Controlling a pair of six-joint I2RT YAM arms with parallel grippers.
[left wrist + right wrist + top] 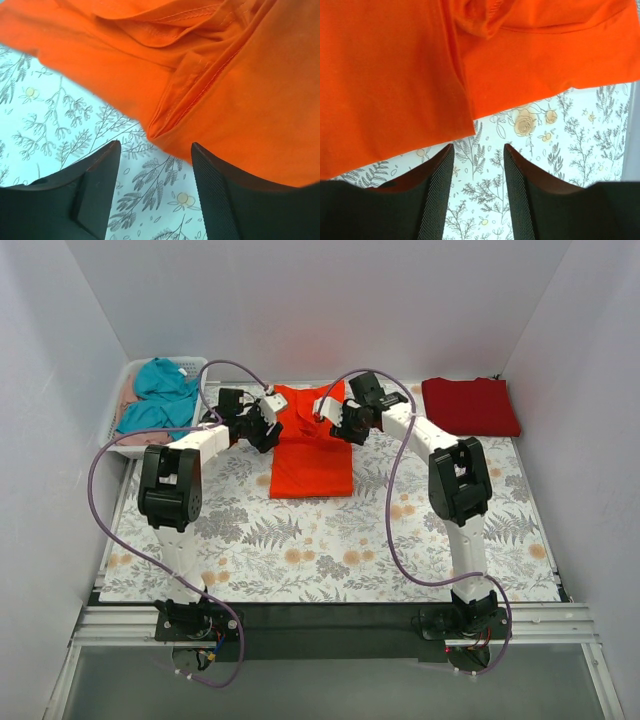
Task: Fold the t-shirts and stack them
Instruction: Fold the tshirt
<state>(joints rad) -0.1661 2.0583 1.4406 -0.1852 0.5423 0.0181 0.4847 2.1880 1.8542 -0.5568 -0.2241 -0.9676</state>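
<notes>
The bright orange-red t-shirt (311,455) lies partly folded on the floral mat at the back centre, its collar end bunched between the two grippers. The darker crimson t-shirt (470,405) lies folded at the back right. My left gripper (268,412) hovers at the orange shirt's left upper edge. In the left wrist view it (155,150) is open, with only mat between the fingers and the shirt's seamed fold (225,75) just ahead. My right gripper (325,410) is at the shirt's right upper edge. It (478,147) is open too, and the orange cloth (395,75) ends just beyond its fingertips.
A white basket (190,362) at the back left holds a teal garment (160,390) and a pale pink one (125,400). The floral mat (330,540) covers the table. White walls close in the left, back and right sides.
</notes>
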